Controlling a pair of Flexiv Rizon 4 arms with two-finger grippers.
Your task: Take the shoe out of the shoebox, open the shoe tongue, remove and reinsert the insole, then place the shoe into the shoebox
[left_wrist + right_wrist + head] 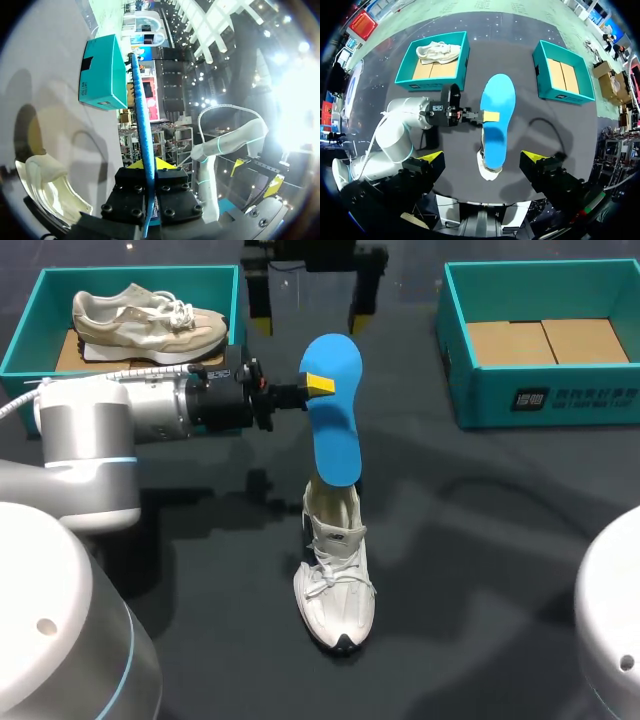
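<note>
The dark counter [480, 540] carries two teal shoeboxes, well apart. The left shoebox [30, 330] holds a beige shoe [150, 325] lying on its cardboard floor, and the right shoebox [540, 390] shows only cardboard. My left arm [110, 415] comes in level from the left side, in front of the left shoebox.

Between the boxes, nearer the robot, a white shoe [337, 580] stands upright on the counter with its toe toward the robot and its mouth gaping. Above its heel is the blue insole [333, 410], held up off the counter. Its lower end sits over the shoe's opening (whether it touches there I cannot tell).

The left pincer [318, 383] is closed on the insole's edge – one finger on each face, as the left wrist view shows. The right pincer [482, 159] hangs high above the shoe, fingers spread wide, gripping nothing.
</note>
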